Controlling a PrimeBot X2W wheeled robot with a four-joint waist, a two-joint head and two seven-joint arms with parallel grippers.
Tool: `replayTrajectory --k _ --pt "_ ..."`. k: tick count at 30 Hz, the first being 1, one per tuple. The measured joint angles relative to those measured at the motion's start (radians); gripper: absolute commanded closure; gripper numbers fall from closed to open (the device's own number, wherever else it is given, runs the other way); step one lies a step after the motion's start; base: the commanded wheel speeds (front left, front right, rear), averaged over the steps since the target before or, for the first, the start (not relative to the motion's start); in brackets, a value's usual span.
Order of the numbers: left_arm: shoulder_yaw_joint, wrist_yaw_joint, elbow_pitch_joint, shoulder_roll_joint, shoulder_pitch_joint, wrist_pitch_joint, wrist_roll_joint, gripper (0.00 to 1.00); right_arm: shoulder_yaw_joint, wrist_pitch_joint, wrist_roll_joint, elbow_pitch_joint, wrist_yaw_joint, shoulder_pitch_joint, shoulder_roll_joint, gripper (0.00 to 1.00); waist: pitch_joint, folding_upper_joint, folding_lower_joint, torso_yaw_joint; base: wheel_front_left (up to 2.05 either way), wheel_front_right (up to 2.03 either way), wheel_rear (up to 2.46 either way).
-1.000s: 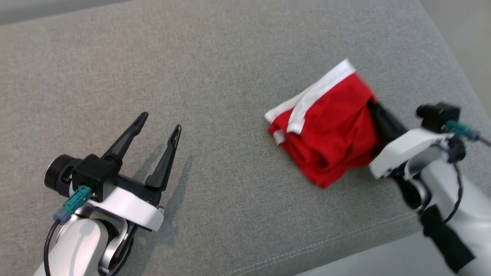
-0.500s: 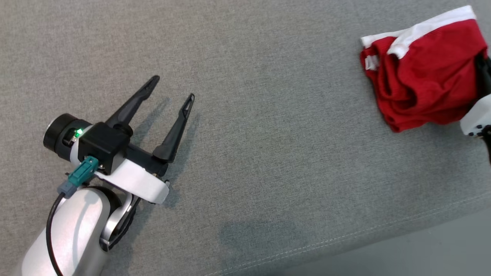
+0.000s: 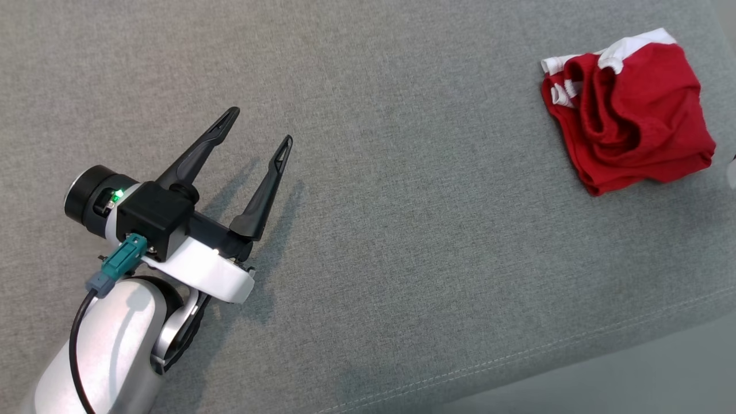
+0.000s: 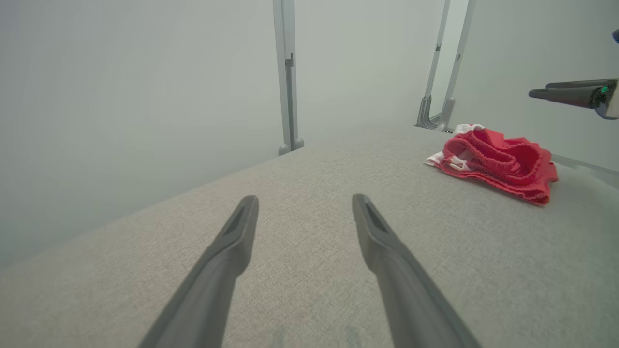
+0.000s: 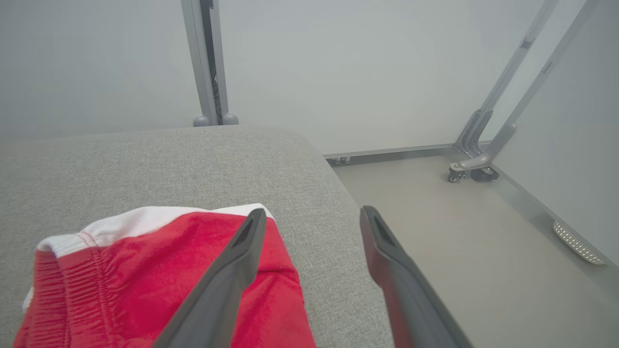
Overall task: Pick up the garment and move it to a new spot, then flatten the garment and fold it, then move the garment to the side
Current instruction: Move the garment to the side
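Note:
The garment is a red pair of shorts with a white waistband, lying bunched and folded over near the far right of the grey cushion. My left gripper stands open at the lower left, far from the garment, with nothing between its fingers. The left wrist view has the garment ahead to the right, with the right gripper hovering above and beyond it. In the right wrist view my right gripper is open and empty, its left finger over the garment's right edge.
The cushion's seamed front edge runs along the lower right, with grey floor beyond it. The right wrist view has the cushion's rounded corner, bare floor, a grey upright post and slanted frame legs on casters.
My right gripper has opened, let go of the garment and drawn back out of the head view. The garment now lies free. The head camera has swung; the left gripper stays open.

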Motion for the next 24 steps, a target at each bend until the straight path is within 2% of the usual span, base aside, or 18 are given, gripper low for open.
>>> replayTrajectory --k 4,12,13,17,24 --pt "0.001 0.009 0.016 -0.008 0.021 -0.021 -0.013 0.0 -0.026 0.0 -0.025 -0.074 0.0 0.066 0.016 0.0 -0.052 0.0 0.0 0.007 0.0 0.0 0.0" --pt "0.009 0.038 0.025 -0.011 0.119 -0.046 -0.037 0.0 -0.063 -0.002 -0.079 -0.366 0.0 0.226 0.085 0.0 -0.148 0.0 0.0 0.079 0.0 0.0 0.0" --pt "0.009 0.038 0.025 -0.011 0.119 -0.046 -0.037 0.0 -0.063 -0.002 -0.079 -0.366 0.0 0.226 0.085 0.0 -0.148 0.0 0.0 0.079 0.0 0.0 0.0" --pt "0.028 0.064 0.03 -0.013 0.175 -0.065 -0.068 0.0 -0.077 -0.003 -0.104 -0.5 0.0 0.33 0.13 0.0 -0.183 0.0 0.0 0.139 0.0 0.0 0.0" --pt "0.075 0.106 0.045 -0.019 0.273 -0.1 -0.103 0.0 -0.122 0.011 -0.16 -0.654 0.0 0.496 0.194 0.0 -0.243 0.0 0.0 0.248 0.0 0.0 0.0"
